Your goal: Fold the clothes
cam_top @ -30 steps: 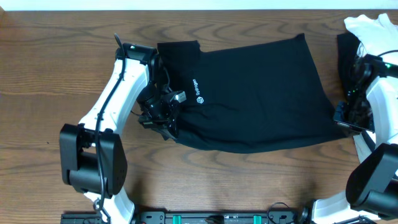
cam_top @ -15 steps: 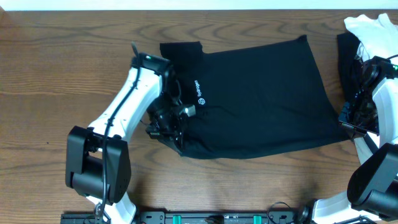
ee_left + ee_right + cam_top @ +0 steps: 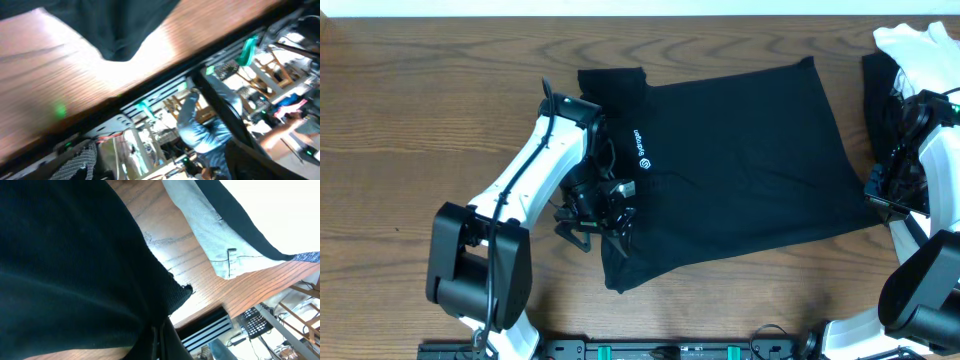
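Note:
The clothes in play are a black T-shirt (image 3: 740,170) with a small white chest logo (image 3: 642,150), lying spread across the table. My left gripper (image 3: 598,230) hovers over its near-left part, open, with nothing between the fingers. In the blurred left wrist view a loose corner of the black shirt (image 3: 120,30) lies on the wood. At the shirt's right edge, my right gripper (image 3: 880,190) is shut on the black cloth. The right wrist view shows the black fabric (image 3: 75,265) bunched into the closed right gripper (image 3: 159,342).
More clothes, white (image 3: 910,45) and black (image 3: 875,90), are piled at the far right behind the right arm. A white garment (image 3: 200,225) lies beside the held shirt. A dark rail (image 3: 670,350) runs along the table's front edge.
My left gripper has opened and let go of the shirt's near-left part, which now lies on the table further toward the front. The left arm moved toward the table's front edge. The right gripper stayed put.

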